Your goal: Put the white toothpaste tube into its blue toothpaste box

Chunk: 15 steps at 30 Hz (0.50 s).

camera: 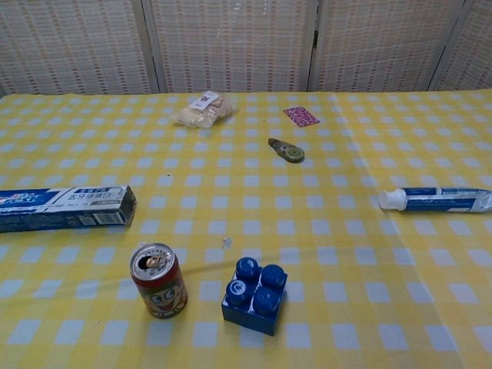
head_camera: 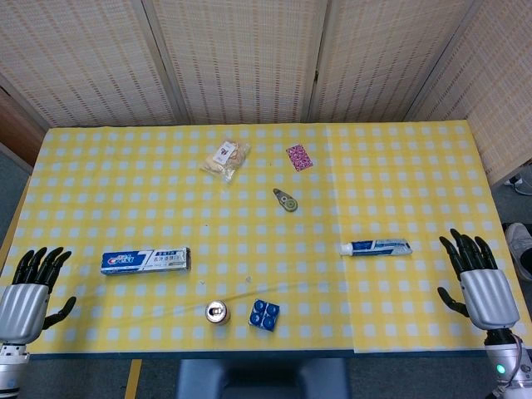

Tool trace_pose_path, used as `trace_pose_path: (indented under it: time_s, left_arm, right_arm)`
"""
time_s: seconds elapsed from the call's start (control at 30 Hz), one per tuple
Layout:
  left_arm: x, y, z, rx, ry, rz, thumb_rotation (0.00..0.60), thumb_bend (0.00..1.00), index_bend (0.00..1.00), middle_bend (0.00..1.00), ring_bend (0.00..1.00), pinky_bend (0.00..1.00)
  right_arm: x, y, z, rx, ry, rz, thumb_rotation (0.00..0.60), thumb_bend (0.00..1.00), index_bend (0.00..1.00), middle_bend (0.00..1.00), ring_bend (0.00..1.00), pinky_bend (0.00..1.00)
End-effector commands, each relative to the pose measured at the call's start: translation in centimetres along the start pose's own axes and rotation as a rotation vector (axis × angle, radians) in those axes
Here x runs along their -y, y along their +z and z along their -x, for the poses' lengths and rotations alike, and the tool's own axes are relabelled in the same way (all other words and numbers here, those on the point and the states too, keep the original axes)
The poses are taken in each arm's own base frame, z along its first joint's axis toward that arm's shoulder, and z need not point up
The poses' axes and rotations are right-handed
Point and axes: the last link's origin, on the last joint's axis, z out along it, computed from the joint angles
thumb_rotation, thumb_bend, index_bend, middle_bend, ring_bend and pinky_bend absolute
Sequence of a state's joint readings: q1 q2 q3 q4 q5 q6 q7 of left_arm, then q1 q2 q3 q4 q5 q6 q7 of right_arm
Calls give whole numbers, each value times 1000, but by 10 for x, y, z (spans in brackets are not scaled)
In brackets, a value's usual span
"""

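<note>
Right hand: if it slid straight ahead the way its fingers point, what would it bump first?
Probably nothing. The right hand points toward the table's far edge, and the toothpaste tube lies off to its left.

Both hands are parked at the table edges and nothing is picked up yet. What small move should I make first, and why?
Probably bring the right hand in toward the toothpaste tube. Both hands are open and hold nothing; the tube lies flat on the right side, nearest that hand, while the toothpaste box lies far over by the left hand.
</note>
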State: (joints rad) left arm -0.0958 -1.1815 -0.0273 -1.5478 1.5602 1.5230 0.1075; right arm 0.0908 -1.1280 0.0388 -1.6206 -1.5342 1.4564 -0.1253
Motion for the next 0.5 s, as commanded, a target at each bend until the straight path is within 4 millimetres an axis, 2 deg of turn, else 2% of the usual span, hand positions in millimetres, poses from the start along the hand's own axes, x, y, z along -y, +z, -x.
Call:
trace_pose_path:
  time_s: [0.03, 0.17, 0.33, 0.5]
  left_arm:
    - [0, -1, 1, 4, -4, 0, 600, 255, 175, 141, 43, 0]
    - [-3, 2, 6, 26, 2, 14, 600, 247, 175, 142, 44, 7]
    - [-14, 10, 17, 69, -31, 63, 600, 196, 176, 146, 64, 62]
    - [-25, 29, 26, 150, -41, 93, 600, 190, 187, 167, 74, 102]
  right_arm:
    - [-1, 0, -1, 0, 2, 4, 600, 299, 0, 0, 0, 0]
    - [-1, -1, -2, -5, 1, 4, 600, 298, 0, 0, 0, 0]
    - [-2, -5, -7, -25, 14, 0, 600, 298, 0, 0, 0, 0]
    - [1, -5, -2, -1, -3, -6, 600, 299, 0, 0, 0, 0]
